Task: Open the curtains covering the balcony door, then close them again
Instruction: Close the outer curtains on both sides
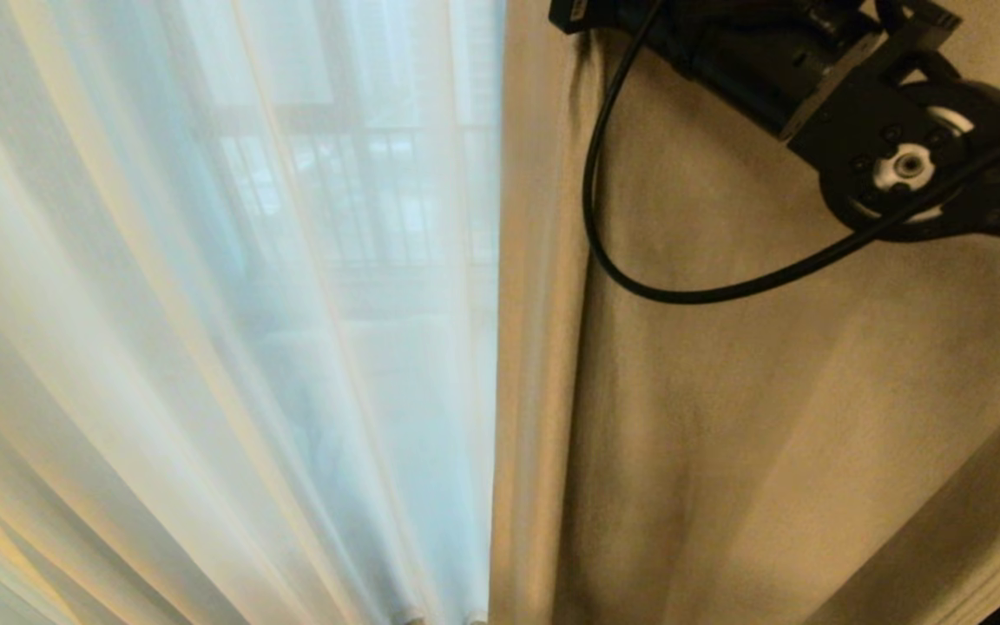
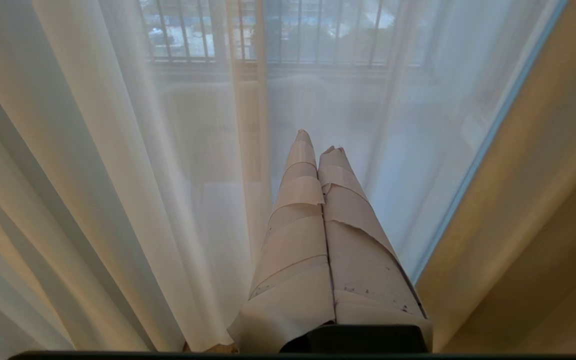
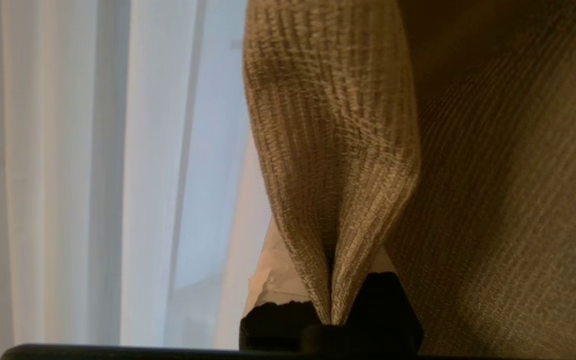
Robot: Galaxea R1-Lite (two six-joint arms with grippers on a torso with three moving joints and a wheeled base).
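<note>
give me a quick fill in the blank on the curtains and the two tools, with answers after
1. The right tool is pinching a fold of the ____ beige curtain.
2. The left tool, wrapped in tape, has its fingers ____.
3. Railing bars show through the ____ white curtain.

Missing words: woven; shut; sheer

Home (curtains (image 1: 726, 391), balcony railing (image 2: 268, 35))

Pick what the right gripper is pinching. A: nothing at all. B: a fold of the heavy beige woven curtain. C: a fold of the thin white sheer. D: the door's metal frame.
B: in the right wrist view a fold of the beige woven curtain runs down into the right gripper, whose fingers are closed on it.
</note>
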